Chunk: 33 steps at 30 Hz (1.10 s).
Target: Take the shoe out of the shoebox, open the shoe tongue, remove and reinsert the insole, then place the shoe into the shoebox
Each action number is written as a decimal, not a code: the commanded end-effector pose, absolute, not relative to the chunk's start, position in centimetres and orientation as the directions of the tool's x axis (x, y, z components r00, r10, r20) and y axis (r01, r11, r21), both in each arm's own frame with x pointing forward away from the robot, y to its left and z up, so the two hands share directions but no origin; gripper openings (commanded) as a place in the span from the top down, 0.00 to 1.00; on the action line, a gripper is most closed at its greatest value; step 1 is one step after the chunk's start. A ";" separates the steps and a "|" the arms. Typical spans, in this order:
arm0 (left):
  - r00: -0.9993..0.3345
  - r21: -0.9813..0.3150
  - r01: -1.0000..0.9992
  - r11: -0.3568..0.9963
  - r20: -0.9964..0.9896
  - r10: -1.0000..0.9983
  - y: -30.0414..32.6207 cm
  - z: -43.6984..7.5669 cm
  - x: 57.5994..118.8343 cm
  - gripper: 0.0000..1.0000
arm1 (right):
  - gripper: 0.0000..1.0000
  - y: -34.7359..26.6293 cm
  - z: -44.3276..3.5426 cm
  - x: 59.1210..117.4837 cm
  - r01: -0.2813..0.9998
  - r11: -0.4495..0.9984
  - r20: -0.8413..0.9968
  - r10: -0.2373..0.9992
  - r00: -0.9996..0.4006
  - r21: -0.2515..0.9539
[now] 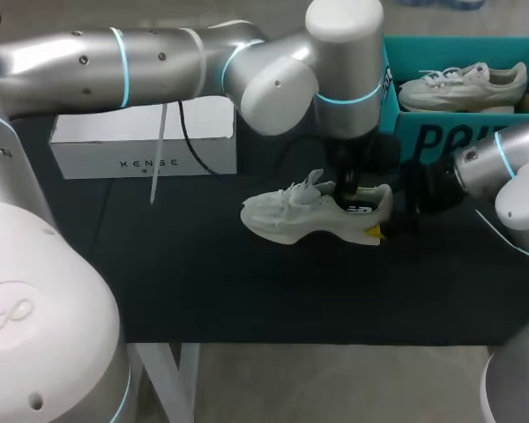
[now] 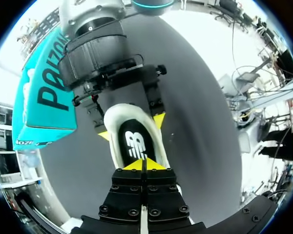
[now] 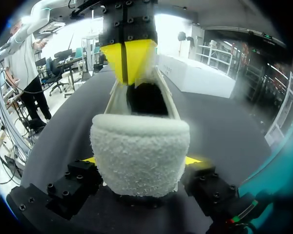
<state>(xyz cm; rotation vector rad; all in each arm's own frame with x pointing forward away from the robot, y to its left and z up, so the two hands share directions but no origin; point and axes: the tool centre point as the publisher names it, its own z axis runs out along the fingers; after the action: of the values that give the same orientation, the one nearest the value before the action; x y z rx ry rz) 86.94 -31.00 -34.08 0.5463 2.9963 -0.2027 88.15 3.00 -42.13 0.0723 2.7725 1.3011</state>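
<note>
A white shoe lies on the black table mat, toe to the left, heel to the right. My right gripper clasps the fuzzy heel, with a yellow-tipped finger pressed on each side. My left arm reaches across from the left, and its gripper points down into the shoe's opening. Its fingertips are shut together and hang above the black insole with the white logo. They do not pinch the insole. The teal shoebox stands open behind, with a second white shoe in it.
A white closed box stands at the back left of the mat, with a thin white strip leaning in front of it. The teal shoebox sits just behind my right gripper. Bare black mat stretches in front of the shoe.
</note>
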 end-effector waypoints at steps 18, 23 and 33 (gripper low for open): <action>-0.940 -0.107 0.339 0.935 -0.089 0.330 -30.8 -35.6 87.9 1.00 | 1.00 3.0 -42.2 88.2 0.009 0.640 -0.052 0.077 -0.996 0.769; -0.950 -0.109 0.309 0.945 -0.083 0.301 -30.9 -36.4 88.1 1.00 | 1.00 3.0 -42.2 88.2 0.009 0.640 -0.052 0.077 -0.996 0.769; -0.953 -0.113 0.302 0.947 -0.066 0.296 -30.4 -37.5 87.7 1.00 | 1.00 3.0 -42.2 88.2 0.009 0.640 -0.052 0.077 -0.996 0.769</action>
<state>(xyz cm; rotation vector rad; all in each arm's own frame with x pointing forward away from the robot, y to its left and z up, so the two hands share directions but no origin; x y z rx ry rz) 87.59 -30.48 -37.08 0.4681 3.0494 -0.1814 88.15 3.00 -42.13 0.0723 2.7725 1.3011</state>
